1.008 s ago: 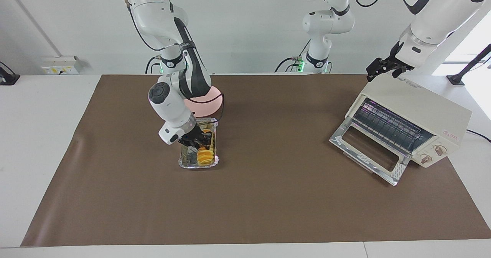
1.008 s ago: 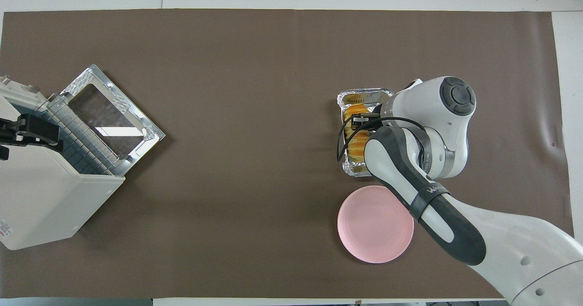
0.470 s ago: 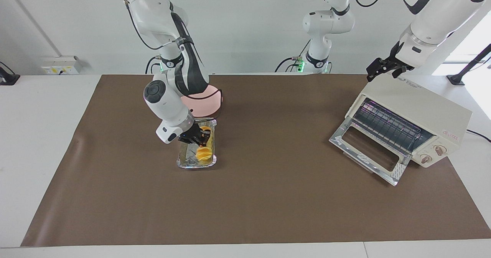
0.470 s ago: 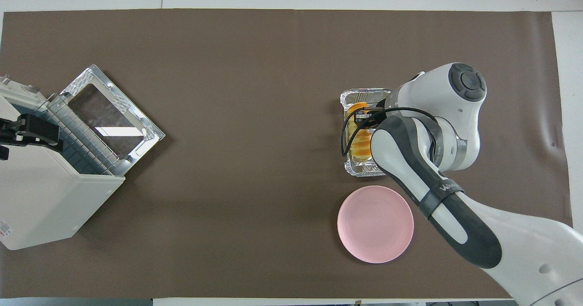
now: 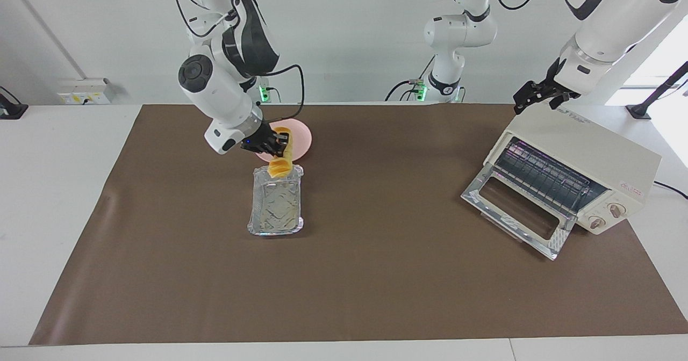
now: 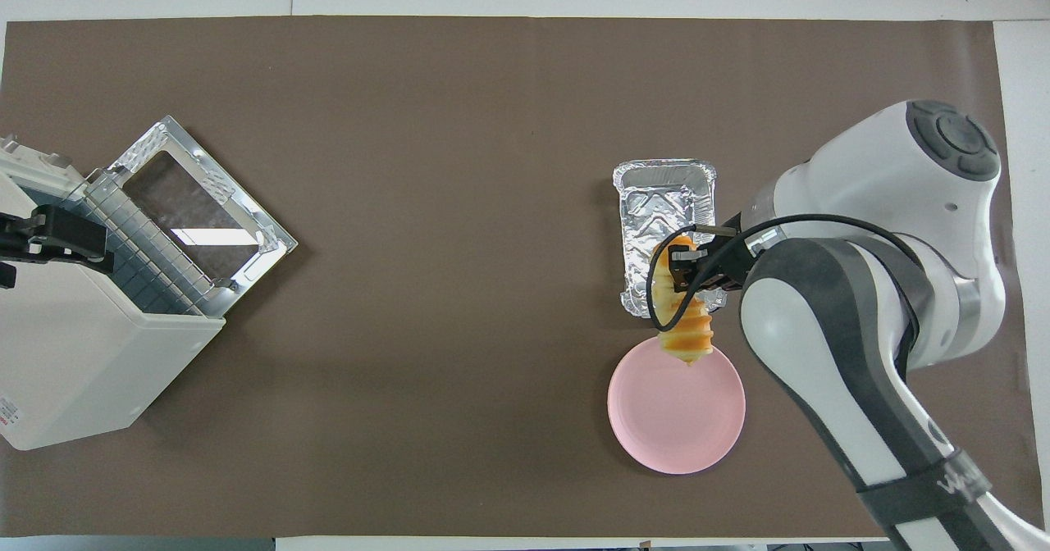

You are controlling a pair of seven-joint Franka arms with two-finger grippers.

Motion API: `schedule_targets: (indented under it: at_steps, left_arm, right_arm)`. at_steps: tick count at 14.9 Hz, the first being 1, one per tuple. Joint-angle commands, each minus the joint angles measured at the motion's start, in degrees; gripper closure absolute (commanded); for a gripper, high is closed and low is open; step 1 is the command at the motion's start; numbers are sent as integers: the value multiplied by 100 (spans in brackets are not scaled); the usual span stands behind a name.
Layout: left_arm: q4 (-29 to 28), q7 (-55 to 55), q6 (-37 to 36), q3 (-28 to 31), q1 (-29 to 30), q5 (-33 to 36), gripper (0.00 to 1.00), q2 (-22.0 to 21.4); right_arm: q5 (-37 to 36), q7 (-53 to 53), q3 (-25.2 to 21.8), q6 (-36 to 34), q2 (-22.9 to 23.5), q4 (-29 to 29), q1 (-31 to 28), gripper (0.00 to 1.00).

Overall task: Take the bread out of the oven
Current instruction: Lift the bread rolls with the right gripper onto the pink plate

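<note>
The golden ridged bread (image 5: 280, 163) hangs in my right gripper (image 5: 277, 143), which is shut on its upper end. It is held in the air over the foil tray's end nearer the robots and the rim of the pink plate; it also shows in the overhead view (image 6: 687, 321) under the gripper (image 6: 693, 268). The cream-white oven (image 5: 586, 151) stands at the left arm's end of the table with its glass door (image 5: 516, 208) dropped open and its wire rack bare. My left gripper (image 5: 537, 95) hangs open in the air above the oven.
The silvery foil tray (image 5: 275, 210) lies empty on the brown mat, farther from the robots than the pink plate (image 5: 301, 135). Both show in the overhead view, tray (image 6: 660, 207) and plate (image 6: 677, 420). The oven's open door juts out over the mat.
My right gripper has lifted the bread out of the foil tray and carried it up and toward the pink plate. The left arm has not moved.
</note>
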Motion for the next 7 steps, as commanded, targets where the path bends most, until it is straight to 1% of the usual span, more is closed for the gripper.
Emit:
schedule_targets:
  at_steps: [1,2,4,5,7]
  left_arm:
    - [14,9,-23,-12,36,-33,0,-50]
    - [23,9,-23,-12,36,-33,0,-41]
    - [23,9,-23,-12,36,-33,0,-41]
    - [14,9,-23,-12,36,-33,0,-50]
    - [23,9,-23,-12,36,-33,0,-41]
  right_arm:
    - [-31,125,37,296,-825,-1439,203,100]
    - [-31,125,46,558,-1027,-1860,283,100]
    - [-39,90,46,1347,-1335,-2704,415,100]
    - [-40,46,54,1664,-1397,-3013,415,100]
    - [-40,-120,55,2009,-1389,-3313,415,100]
